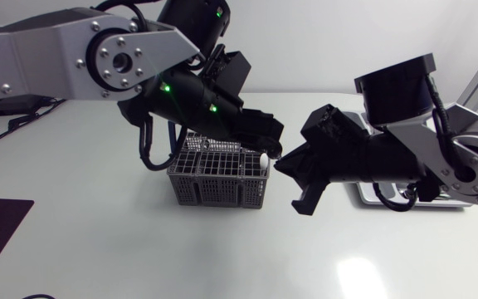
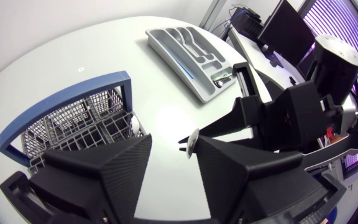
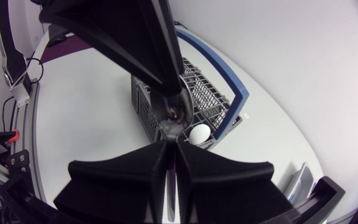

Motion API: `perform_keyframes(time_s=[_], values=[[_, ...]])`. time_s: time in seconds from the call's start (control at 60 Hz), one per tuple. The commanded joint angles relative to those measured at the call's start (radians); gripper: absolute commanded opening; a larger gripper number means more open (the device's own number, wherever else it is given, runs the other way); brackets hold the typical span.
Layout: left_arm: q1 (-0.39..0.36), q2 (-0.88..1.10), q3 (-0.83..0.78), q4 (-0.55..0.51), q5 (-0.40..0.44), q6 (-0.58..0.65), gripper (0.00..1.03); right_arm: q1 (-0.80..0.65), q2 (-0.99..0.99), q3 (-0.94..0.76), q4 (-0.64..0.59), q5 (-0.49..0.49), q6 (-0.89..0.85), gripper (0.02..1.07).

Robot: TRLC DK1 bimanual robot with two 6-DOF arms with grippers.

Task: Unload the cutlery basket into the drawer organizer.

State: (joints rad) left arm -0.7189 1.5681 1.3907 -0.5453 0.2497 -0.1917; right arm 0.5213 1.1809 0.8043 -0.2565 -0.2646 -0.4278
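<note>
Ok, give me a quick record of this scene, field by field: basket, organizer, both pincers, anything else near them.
cutlery basket: mid-table, grey mesh, blue rim
drawer organizer: grey tray on the right arm's side, apart from the basket
left pincer: above the basket's edge, fingers apart
right pincer: beside the basket, facing the left one, fingers together; cannot tell if they pinch anything
small white rounded thing: at the pincers' tips by the basket's rim; kind unclear
</note>
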Motion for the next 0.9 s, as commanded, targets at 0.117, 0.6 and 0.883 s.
perform_keyframes(time_s=[0.117, 0.6, 0.883], values=[[0.062, -0.005, 0.06, 0.002, 0.006, -0.023, 0.63, -0.06, 0.014, -0.02, -0.059, -0.059, -0.054, 0.07], [0.153, 0.01, 0.08, 0.007, 0.091, -0.009, 0.62, -0.4, 0.045, -0.02, -0.228, -0.269, -0.339, 0.07], [0.125, 0.044, 0.085, -0.061, 0.091, 0.061, 0.62, -0.649, 0.151, 0.062, -0.418, -0.354, -0.632, 0.07]])
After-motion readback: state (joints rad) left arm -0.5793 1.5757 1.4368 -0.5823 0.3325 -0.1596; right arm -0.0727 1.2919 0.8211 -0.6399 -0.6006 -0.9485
